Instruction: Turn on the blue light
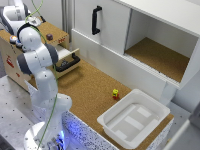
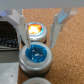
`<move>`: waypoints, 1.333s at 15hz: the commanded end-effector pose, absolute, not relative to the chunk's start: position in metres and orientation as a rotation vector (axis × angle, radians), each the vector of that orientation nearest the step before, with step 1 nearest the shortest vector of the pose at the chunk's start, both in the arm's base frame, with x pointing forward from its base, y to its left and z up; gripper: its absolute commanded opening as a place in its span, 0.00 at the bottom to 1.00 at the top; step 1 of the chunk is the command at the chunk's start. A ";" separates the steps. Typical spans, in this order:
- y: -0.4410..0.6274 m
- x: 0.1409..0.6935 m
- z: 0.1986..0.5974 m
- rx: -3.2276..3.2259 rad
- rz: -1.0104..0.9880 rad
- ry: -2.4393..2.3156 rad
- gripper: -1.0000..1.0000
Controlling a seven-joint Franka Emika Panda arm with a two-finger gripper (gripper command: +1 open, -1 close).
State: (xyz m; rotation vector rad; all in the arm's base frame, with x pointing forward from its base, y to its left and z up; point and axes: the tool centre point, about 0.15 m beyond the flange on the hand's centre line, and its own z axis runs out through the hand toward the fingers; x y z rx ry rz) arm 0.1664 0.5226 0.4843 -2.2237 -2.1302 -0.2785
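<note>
blue light (image 2: 36,53) between jaws, another button (image 2: 36,31) seemingly adjacent

The small round blue-capped button light (image 2: 37,52) has a bright blue cap in a pale whitish rim. The round orange-red button (image 2: 35,30) beside it glows amber. The cork-topped counter (image 1: 90,90) is speckled brown; the rectangular plastic tray (image 1: 112,120) is white, the cabinet door handle (image 1: 96,20) black.

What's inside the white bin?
The white bin looks empty: only its pale ribbed floor shows. The near wall hides a strip of floor right behind it, so something tiny there couldn't be seen.
</note>
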 end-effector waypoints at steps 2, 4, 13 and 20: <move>0.551 0.179 0.458 -2.321 -0.009 -2.214 0.00; 0.552 0.177 0.442 -2.310 0.018 -2.223 0.00; 0.520 0.193 0.543 -2.361 -0.333 -2.123 1.00; 0.454 0.213 0.529 -2.530 -0.361 -1.785 1.00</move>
